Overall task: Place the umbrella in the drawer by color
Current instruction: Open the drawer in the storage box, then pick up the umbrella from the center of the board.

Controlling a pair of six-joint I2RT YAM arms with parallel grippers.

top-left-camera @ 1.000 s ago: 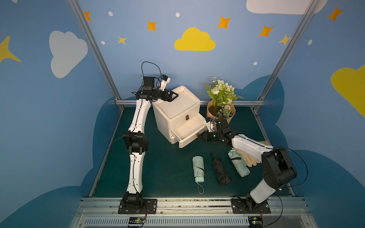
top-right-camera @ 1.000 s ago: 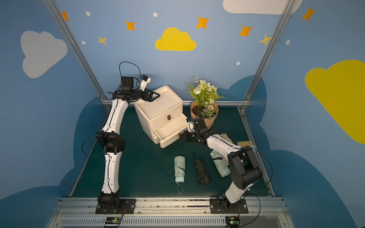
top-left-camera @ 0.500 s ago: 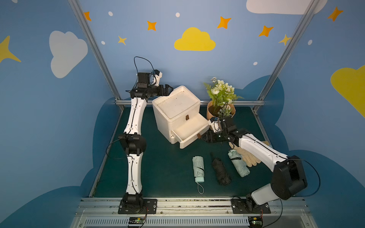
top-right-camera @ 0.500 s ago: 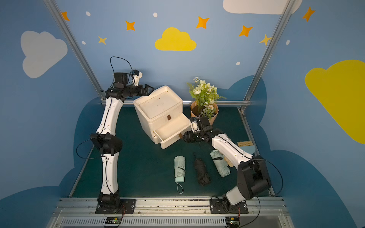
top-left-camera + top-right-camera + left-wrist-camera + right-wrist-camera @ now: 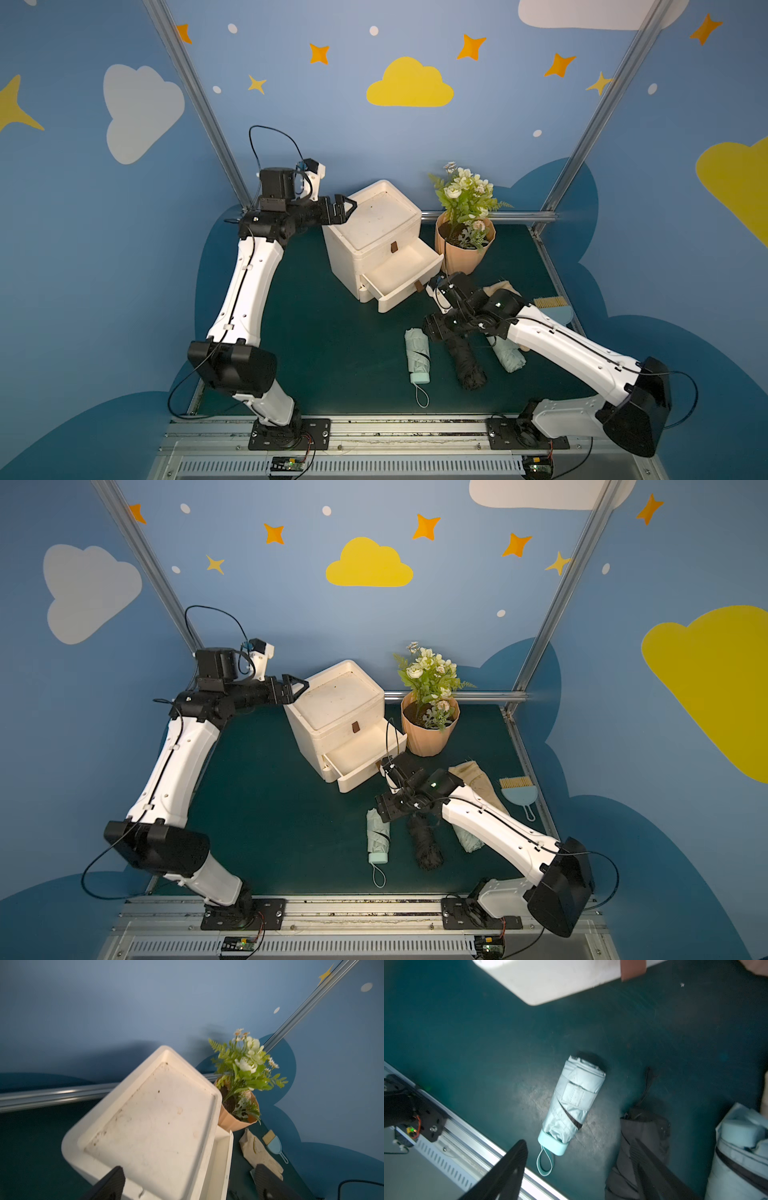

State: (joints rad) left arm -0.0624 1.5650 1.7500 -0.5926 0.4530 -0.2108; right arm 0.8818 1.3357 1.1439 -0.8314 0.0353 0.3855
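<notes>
Right gripper (image 5: 579, 1142): fingers (image 5: 508, 1172) spread wide, nothing between them. It hangs low over the row of folded umbrellas, tips pointing down at the mat (image 5: 332, 332). In the right wrist view one finger lies across the black umbrella (image 5: 643, 1136), while the pale mint umbrella (image 5: 575, 1101) sits in the open span between the two. Whether a finger touches the black one I cannot tell. All three umbrellas lie flat and nearly parallel, long axes running from the drawer side toward the front rail. In both top views the mint one is nearest the mat's middle, with its wrist loop at the rail end. The black one comes next, then a second mint umbrella (image 5: 509, 357) partly under the right forearm. The finger gap sits roughly across those axes, so a straight descent should pinch across a body rather than along it. The lower drawer (image 5: 409, 293) stands pulled out and empty, just beyond the umbrellas' far ends. The cabinet (image 5: 374, 220) has its upper drawer shut. Left gripper (image 5: 347, 206): fingers also apart, empty, at the cabinet's back top corner and well away from the umbrellas. Right arm is plainly the nearer. Which colour belongs to the open drawer is not shown.
</notes>
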